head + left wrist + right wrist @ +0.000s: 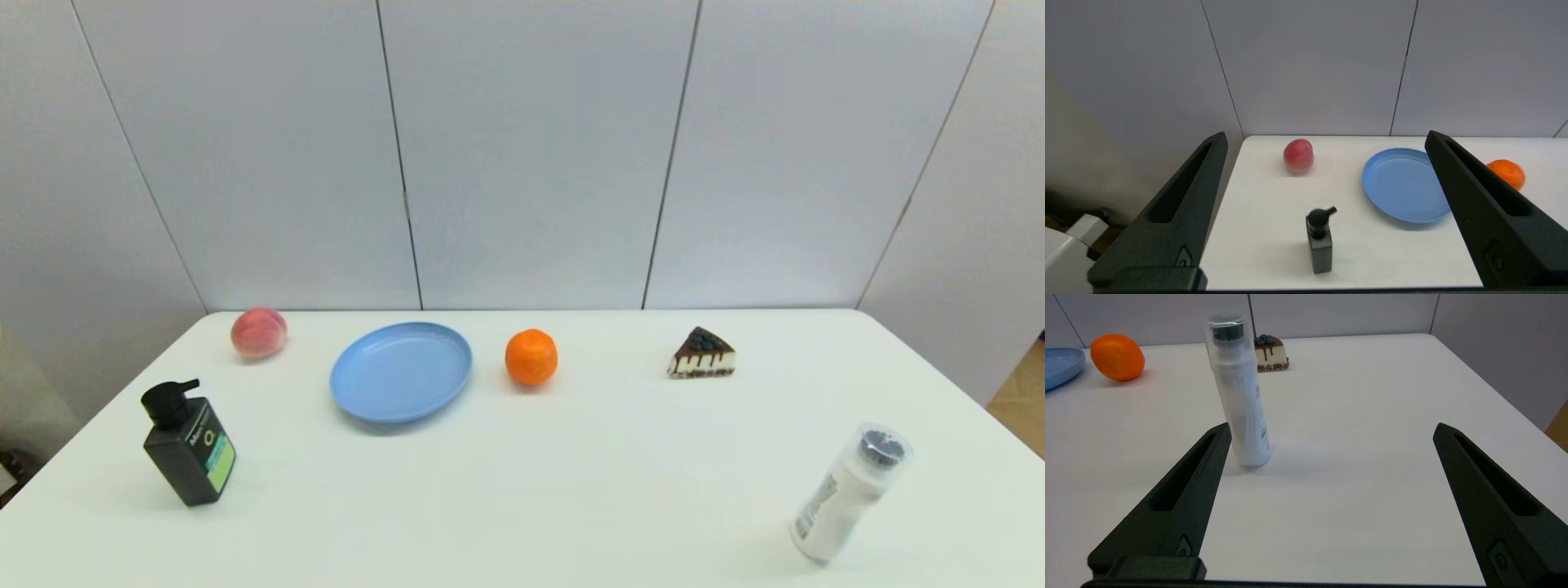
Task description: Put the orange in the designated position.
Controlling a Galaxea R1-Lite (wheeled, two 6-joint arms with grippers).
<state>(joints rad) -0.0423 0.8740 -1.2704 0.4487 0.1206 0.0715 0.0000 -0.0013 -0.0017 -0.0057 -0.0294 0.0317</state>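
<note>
1. At the centre of the head view, slightly right of middle, the orange (531, 357) sits on the white table (522, 490), just beside the right rim of the blue plate (401, 371) but apart from it.
2. Neither arm shows in the head view. The left gripper (1325, 143) and the right gripper (1331, 430) are both at the near table edge with fingers spread wide and nothing between them.
3. Judged from this, the task stands at its first step: the left arm is already moving.
4. The next move likely calls for an arm to travel to the orange, straddle it and close gently, since round fruit rolls; the plate seems the probable destination.
5. Count: one orange, one peach (259, 332), one plate, one cake slice (702, 354), one black pump bottle (188, 447), one white bottle (849, 492).
</note>
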